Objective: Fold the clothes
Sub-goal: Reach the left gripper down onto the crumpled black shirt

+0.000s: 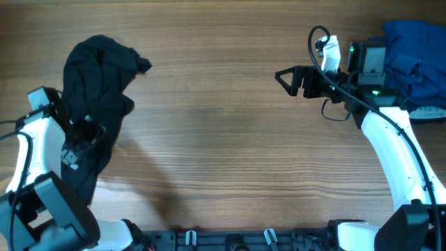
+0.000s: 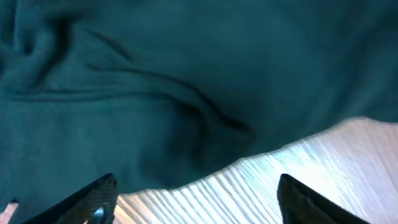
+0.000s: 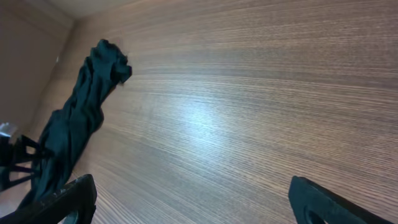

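The clothes (image 1: 97,77) are one black garment lying crumpled in a long heap at the table's left side. My left gripper (image 1: 85,132) hovers low over its near half. In the left wrist view the clothes (image 2: 155,93) fill the upper part of the frame. Their hem runs just ahead of my left gripper (image 2: 199,205), which is open with a bit of the hem and bare wood between its fingers. My right gripper (image 1: 280,78) is open over the table's far right, pointing left, well apart from the garment. From the right wrist, the clothes (image 3: 81,124) lie far off beyond the right gripper (image 3: 193,205).
A heap of blue and dark garments (image 1: 414,56) lies at the back right corner, behind the right arm. The wooden table (image 1: 223,139) stretches between the two arms. A rail of black clips (image 1: 265,237) runs along the front edge.
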`<state>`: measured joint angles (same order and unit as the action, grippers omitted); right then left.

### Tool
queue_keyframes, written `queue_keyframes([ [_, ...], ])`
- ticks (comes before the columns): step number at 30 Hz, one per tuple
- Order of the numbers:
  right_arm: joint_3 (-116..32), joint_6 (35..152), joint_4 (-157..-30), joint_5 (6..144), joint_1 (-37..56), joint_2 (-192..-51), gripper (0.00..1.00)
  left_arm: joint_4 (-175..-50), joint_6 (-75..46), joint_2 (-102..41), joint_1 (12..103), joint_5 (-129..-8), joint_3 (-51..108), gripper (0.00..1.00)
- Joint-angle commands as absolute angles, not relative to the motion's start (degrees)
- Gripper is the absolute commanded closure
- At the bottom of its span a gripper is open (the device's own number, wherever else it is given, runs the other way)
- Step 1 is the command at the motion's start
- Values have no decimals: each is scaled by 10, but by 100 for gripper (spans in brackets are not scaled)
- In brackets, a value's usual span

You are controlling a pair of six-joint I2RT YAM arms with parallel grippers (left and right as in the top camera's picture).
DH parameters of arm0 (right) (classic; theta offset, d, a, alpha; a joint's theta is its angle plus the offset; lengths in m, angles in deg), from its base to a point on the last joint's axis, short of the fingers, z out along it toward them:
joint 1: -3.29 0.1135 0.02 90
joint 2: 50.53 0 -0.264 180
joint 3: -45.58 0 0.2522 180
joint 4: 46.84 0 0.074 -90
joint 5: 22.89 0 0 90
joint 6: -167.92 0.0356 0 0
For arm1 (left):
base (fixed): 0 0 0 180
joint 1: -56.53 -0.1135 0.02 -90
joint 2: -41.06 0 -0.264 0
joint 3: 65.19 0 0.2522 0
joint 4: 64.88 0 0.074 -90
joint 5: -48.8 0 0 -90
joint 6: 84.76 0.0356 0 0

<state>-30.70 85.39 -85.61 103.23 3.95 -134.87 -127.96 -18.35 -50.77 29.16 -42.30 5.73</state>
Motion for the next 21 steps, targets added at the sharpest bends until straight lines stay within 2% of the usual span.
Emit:
queue_keyframes([
  [1, -319, 854, -853, 1017, 42, -1355, 0, -1254, -190, -512, 280, -416, 42, 16],
  [7, -318, 854, -853, 1011, 42, -1355, 0, -1240, -189, -512, 280, -386, 41, 16],
  [11, -318, 855, -853, 1011, 42, -1355, 0, -1240, -163, -512, 280, -376, 39, 22],
  [14, -318, 855, -853, 1011, 42, -1355, 0, -1241, -160, -515, 280, -376, 39, 23],
  [19, -318, 854, -853, 1011, 42, -1355, 0, -1247, -160, -527, 280, -374, 39, 35],
  [21, -318, 855, -853, 1011, 42, -1355, 0, -1247, -160, -538, 280, -371, 38, 36],
])
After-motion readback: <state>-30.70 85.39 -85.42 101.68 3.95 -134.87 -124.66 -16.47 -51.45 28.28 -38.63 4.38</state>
